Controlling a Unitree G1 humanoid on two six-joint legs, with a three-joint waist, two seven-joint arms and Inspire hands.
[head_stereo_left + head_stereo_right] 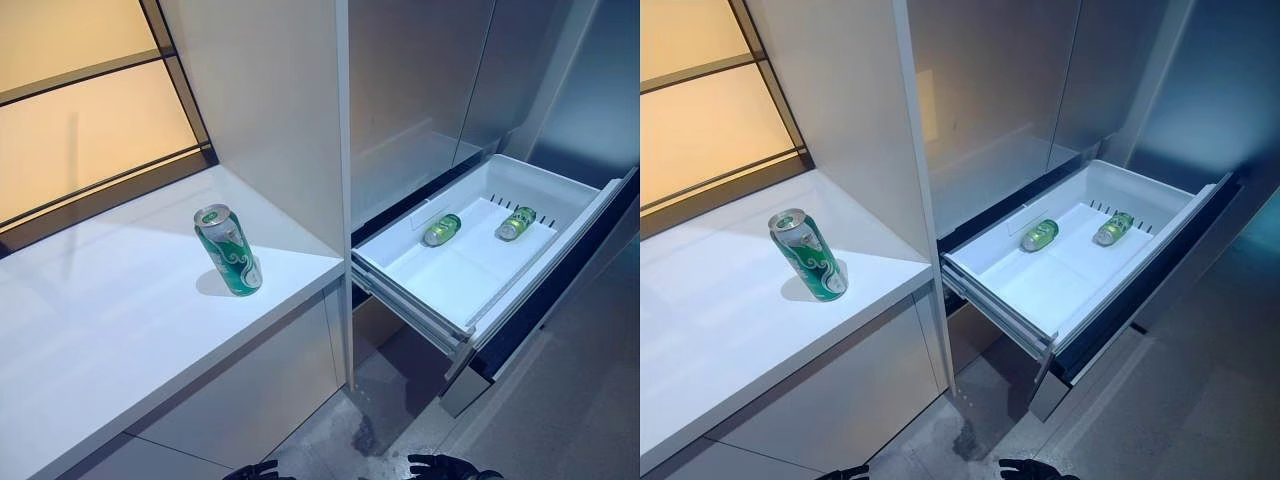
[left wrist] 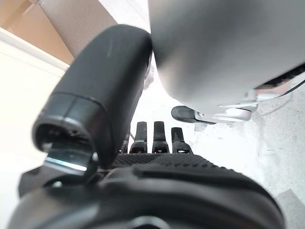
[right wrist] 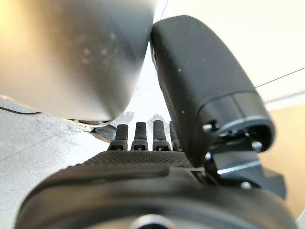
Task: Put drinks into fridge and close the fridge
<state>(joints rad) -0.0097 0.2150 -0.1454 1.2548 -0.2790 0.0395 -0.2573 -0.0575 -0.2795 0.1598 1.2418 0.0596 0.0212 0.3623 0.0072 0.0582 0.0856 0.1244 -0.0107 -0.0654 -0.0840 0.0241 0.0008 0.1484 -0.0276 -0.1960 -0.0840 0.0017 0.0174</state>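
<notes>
Standing upright near the counter's front edge, toward its fridge-side corner: one green can, likely light, rigid, smooth and slippery. Best gripping around mid-body, avoiding denting. Lying in the open drawer: two cans. Hanging low, holding nothing, fingers straight: left hand and right hand.

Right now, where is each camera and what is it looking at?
Left eye view: on the head, looking down at the can on the counter and the open fridge drawer; hand tips at the bottom edge.
Right eye view: beside it, same scene, both drawer cans shared.
Left wrist view: along the left hand, fingers straight, empty.
Right wrist view: along the right hand, empty too.
</notes>
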